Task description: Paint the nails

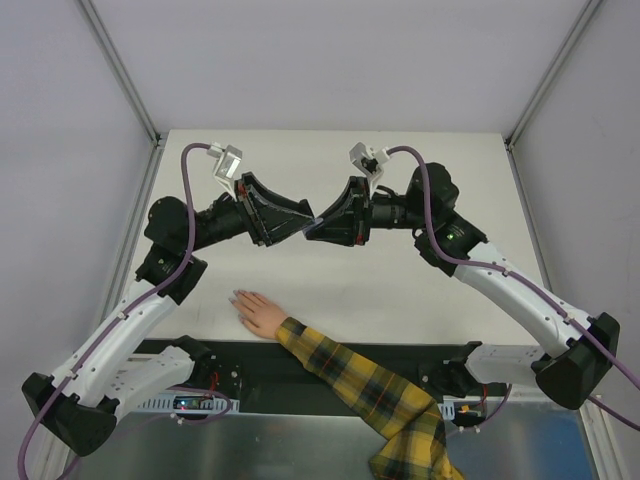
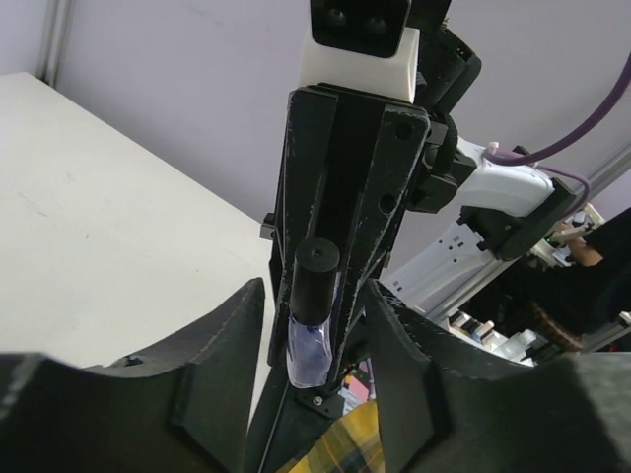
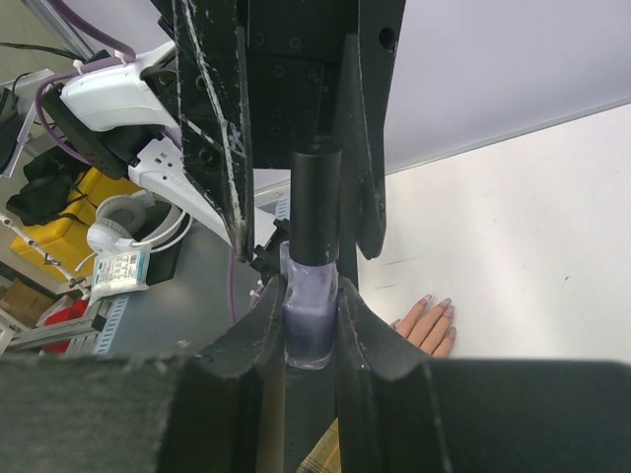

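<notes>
My right gripper (image 1: 322, 228) (image 3: 311, 296) is shut on the glass body of a small purple polish bottle (image 3: 309, 325) with a black cap (image 3: 315, 207), held in the air over the table's middle. My left gripper (image 1: 306, 222) (image 2: 315, 301) faces it, open, its fingers (image 2: 222, 335) on either side of the cap (image 2: 317, 268) without closing on it. The peach mannequin hand (image 1: 260, 312) lies flat near the front edge below the grippers, its pale lilac nails (image 1: 238, 297) (image 3: 444, 304) pointing to the far left. Its yellow-and-black plaid sleeve (image 1: 370, 385) runs to the bottom right.
The white table (image 1: 420, 290) is fenced by pale walls with metal corner posts (image 1: 120, 70). Both arms arch in from the front corners. A black strip (image 1: 240, 352) runs along the near edge under the sleeve.
</notes>
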Motion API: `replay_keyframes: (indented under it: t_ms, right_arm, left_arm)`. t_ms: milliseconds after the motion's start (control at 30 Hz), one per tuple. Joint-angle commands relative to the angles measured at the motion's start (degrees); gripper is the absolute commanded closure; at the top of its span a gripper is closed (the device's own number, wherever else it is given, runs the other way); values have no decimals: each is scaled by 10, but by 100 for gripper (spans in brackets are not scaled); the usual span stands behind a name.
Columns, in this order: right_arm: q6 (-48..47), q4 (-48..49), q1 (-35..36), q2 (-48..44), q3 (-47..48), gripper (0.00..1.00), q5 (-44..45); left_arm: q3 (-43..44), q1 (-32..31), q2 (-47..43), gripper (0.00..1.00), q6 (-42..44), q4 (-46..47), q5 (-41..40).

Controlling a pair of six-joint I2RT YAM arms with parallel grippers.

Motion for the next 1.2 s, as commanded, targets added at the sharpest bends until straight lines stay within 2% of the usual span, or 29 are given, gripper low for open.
replay_keyframes:
  t_ms: [0,33,67,233,267,367,700,900,1000,1067,1133,1167]
  right_arm:
    - [11,54,-4,-1,4,100,-20]
    - [10,54,-4,2,4,100,-19]
    - [9,53,-4,3,4,100,-17]
    - [-11,34,0,5,3,100,5]
    - [-14,27,1,6,3,100,7]
    - [-20,20,2,5,4,100,8]
    - [-29,11,4,7,4,100,14]
    - [-31,10,6,8,6,100,16]
    - [-30,8,9,9,10,100,18]
    - [-33,5,11,10,11,100,21]
    - [-36,3,15,11,12,100,25]
    - [-39,-1,17,11,13,100,37]
  left_arm:
    - [10,9,4,64,-3,29,30]
    - [17,9,7,72,0,22,29]
    - [20,9,7,73,8,14,27]
    - [32,9,7,76,32,-34,2]
    - [32,9,6,75,35,-35,1]
    - [32,9,3,60,39,-35,-3]
    - [28,15,-10,58,35,-31,-31]
    - [35,17,-3,61,27,-27,-23]
    - [37,17,1,64,24,-27,-18]
    - [37,17,3,69,21,-26,-13]
    - [37,17,3,76,23,-27,-14]
    - [39,17,2,84,25,-29,-16]
